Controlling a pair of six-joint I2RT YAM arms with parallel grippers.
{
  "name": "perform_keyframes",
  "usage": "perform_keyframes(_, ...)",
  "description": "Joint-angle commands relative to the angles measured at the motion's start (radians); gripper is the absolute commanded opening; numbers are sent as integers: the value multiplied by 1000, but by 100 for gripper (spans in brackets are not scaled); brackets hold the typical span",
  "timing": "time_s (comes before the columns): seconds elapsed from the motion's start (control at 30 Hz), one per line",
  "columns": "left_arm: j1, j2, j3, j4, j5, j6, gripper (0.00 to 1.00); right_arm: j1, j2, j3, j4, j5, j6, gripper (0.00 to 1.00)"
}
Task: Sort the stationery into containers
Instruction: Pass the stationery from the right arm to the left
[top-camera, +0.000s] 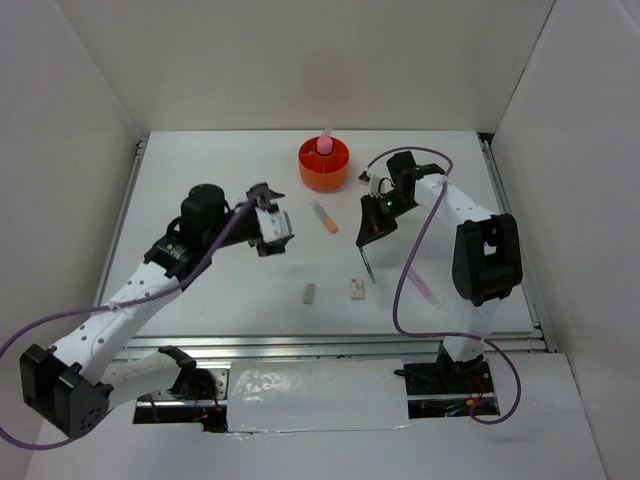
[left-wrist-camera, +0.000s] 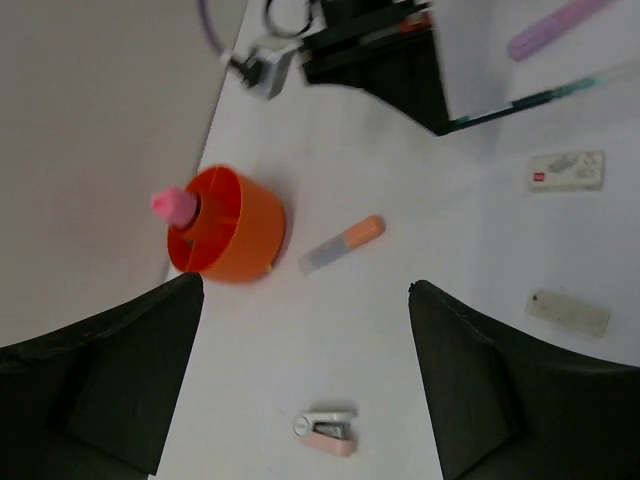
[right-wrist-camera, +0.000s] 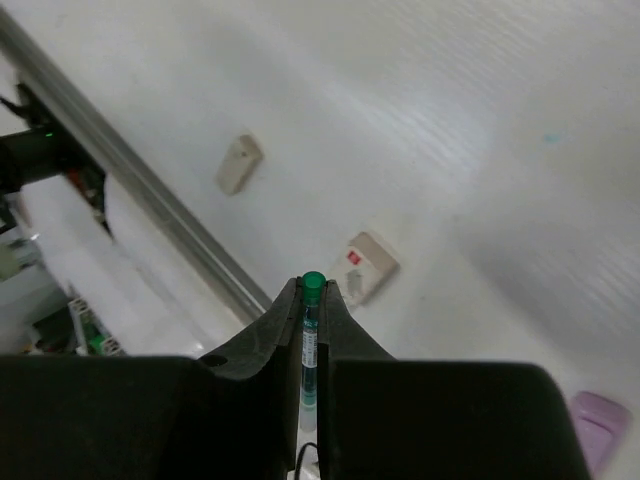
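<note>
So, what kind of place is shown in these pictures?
Probably a robot test cell in a laboratory, not an office: plain white panel walls box in a white table, and two white-and-black robot arms, left and right, stand at its near edge.

Bright, even light from above washes the white tabletop (top-camera: 206, 168) pale. Shadows under the arms (top-camera: 130, 300) are soft and faint. The tub (top-camera: 324, 166) throws a faint pinkish glow on the back wall (top-camera: 330, 85). The left tool (left-wrist-camera: 305, 300) shows its fingers (left-wrist-camera: 90, 380) dark and blurred.
</note>
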Motion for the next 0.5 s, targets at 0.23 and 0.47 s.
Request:
perform_keyframes(0.23,-436,-109,-285,173,-43,937,94,17,-122,-68,44,-179,202,0)
perform_keyframes(0.47,-590,-12,-285,159,-20,1091,91,25,-145,-90,70,-101,290,0)
